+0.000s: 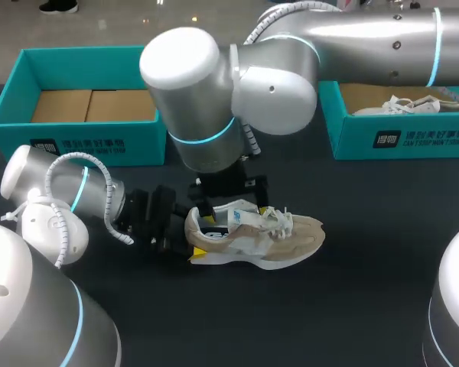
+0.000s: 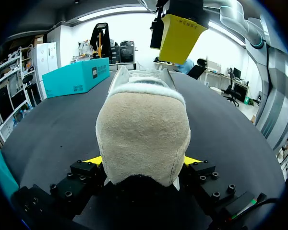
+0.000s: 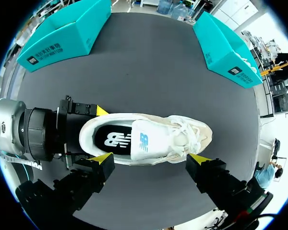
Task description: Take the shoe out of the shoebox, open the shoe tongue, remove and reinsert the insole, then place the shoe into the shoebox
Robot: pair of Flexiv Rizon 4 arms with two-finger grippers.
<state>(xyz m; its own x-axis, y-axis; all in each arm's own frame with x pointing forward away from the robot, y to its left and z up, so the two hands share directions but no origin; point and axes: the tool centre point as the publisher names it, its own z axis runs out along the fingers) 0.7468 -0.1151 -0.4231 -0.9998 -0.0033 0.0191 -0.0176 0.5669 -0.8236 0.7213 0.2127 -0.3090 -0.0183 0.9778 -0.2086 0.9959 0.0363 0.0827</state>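
Note:
A beige and white shoe lies on its sole in the middle of the dark table, toe to the right. My left gripper is shut on its heel, a yellow tip against each side. My right arm reaches in from the right past the middle. Its gripper hangs open just above the shoe's mouth and touches nothing. In the right wrist view its fingers stand wide apart beside the shoe. The dark insole lies inside the shoe, with the tongue ahead of it.
An empty teal shoebox stands at the back left. A second teal box at the back right holds a white shoe. Bare table lies in front of and to the right of the shoe.

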